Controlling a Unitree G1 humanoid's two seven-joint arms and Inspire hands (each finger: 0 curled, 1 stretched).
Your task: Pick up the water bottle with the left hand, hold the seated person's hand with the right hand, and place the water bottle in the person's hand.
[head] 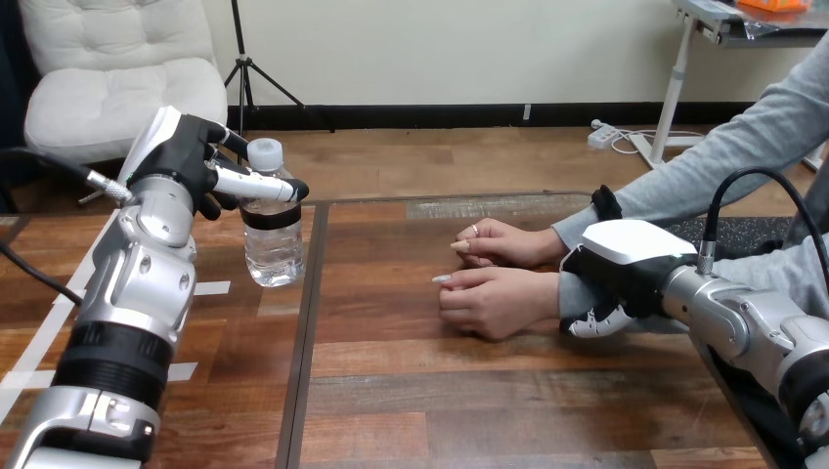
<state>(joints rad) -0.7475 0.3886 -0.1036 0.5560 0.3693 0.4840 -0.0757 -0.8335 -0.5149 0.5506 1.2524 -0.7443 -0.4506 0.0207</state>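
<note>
There's the left hand (186, 161), fingers wrapped round the neck of the bottle (272, 244), upright at the table's (391, 391) left, while the right hand (626, 272) curls over the person's wrist (575, 293), apparently steadying it for the handover.

free: table (371, 278) between water bottle (273, 244) and person's hands (494, 303) | obstacles: both, standing well apart

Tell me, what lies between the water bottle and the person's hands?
In the head view, only bare table with a dark seam lies between water bottle and the person's hands.
</note>
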